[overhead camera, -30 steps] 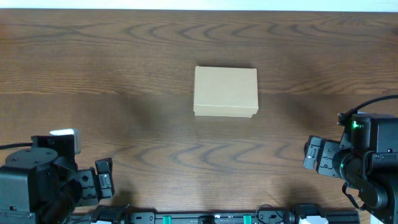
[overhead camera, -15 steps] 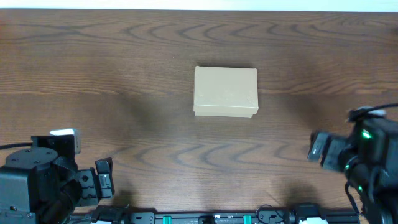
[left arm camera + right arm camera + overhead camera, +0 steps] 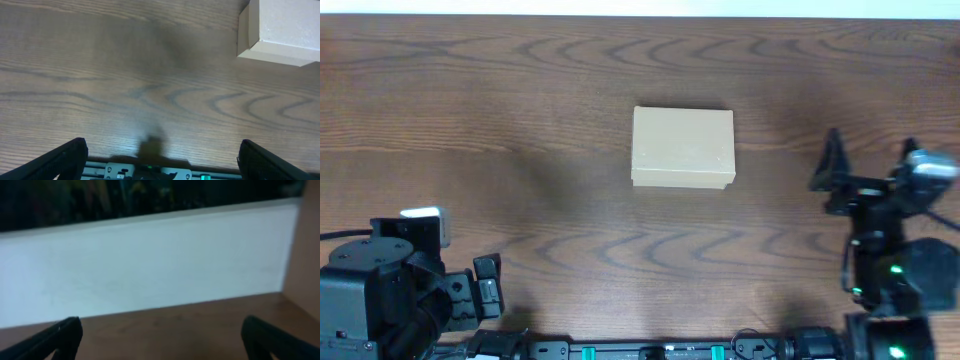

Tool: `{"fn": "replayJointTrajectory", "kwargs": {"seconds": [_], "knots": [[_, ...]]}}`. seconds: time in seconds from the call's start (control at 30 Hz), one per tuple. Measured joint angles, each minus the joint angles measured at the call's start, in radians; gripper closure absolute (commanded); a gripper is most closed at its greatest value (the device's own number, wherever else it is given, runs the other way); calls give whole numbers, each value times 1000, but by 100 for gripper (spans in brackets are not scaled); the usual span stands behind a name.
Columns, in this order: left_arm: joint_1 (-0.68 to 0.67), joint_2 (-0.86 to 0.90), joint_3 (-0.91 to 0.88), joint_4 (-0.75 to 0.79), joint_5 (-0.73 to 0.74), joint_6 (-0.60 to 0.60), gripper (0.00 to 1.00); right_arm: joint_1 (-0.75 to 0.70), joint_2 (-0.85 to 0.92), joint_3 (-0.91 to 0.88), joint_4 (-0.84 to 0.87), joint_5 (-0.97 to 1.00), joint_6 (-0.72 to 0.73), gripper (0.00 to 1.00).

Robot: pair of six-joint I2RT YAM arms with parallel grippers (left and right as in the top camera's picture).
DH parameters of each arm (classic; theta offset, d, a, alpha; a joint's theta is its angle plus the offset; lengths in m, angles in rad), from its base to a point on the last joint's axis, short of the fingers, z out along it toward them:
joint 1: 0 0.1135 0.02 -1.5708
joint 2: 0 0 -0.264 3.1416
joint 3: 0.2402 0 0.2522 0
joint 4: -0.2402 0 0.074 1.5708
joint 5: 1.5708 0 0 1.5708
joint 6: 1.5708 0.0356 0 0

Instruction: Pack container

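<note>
The container [image 3: 683, 147] is a small tan cardboard box with its lid down, standing in the middle of the wooden table [image 3: 520, 120]. In the left wrist view its near left corner [image 3: 280, 30] shows at the top right. My left gripper [image 3: 487, 286] is raised at the near left edge, far from the box, and its jaws [image 3: 162, 160] stand open with nothing between them. My right gripper [image 3: 870, 158] is lifted to the right of the box, fingers spread wide and pointing at the far side. It is open and empty [image 3: 162, 337].
A black and metal rail [image 3: 670, 350] with green lights runs along the near edge between the arm bases. The right wrist view shows the table's far edge and a white wall [image 3: 150, 265] behind it.
My right arm has risen from its rest pose and swung its open gripper away from the near edge, to level with the box. Left arm and box are unchanged.
</note>
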State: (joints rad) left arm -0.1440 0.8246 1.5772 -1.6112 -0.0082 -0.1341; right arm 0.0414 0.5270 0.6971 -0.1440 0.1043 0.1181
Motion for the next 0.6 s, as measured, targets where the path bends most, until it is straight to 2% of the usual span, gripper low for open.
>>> {"fn": "replayJointTrajectory", "kwargs": {"seconds": [0.17,0.6], "knots": [[0,0,0,0,0,0,5,0,-79,-246,166,-68,-59,1],[0,0,0,0,0,0,5,0,-203,-459,266,-101,-138,1]]}}
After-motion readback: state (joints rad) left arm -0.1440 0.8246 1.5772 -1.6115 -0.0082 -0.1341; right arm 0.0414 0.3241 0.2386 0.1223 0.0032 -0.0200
